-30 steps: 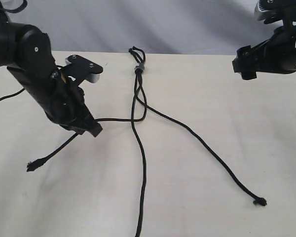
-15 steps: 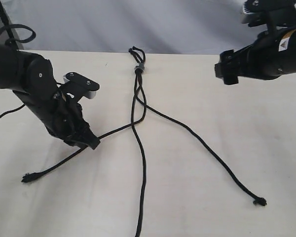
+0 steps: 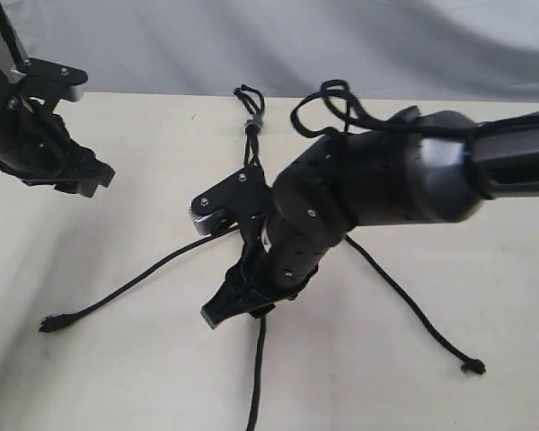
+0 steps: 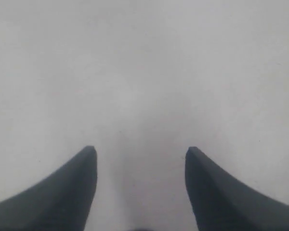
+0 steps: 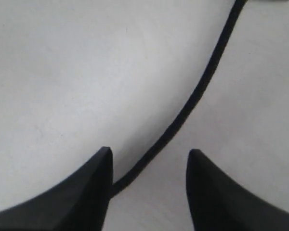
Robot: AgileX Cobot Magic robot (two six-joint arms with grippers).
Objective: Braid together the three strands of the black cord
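The thin black woven three-strand cord (image 3: 249, 148) fans nearward from its small grey clip (image 3: 254, 123) across the pale worktop (image 3: 90, 386); right jaws straddle the middle strand (image 3: 255, 377), parted, not yet pinching; left jaws stand wide and empty, far left; the cord looks limp and light, so it is probably best pinched mid-length, clear of the frayed knots (image 3: 472, 366).

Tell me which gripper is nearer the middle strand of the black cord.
Right. The right gripper is directly over the middle strand, which lies under its open jaws. The left gripper is far to the side, over bare table, with no strand beneath it.
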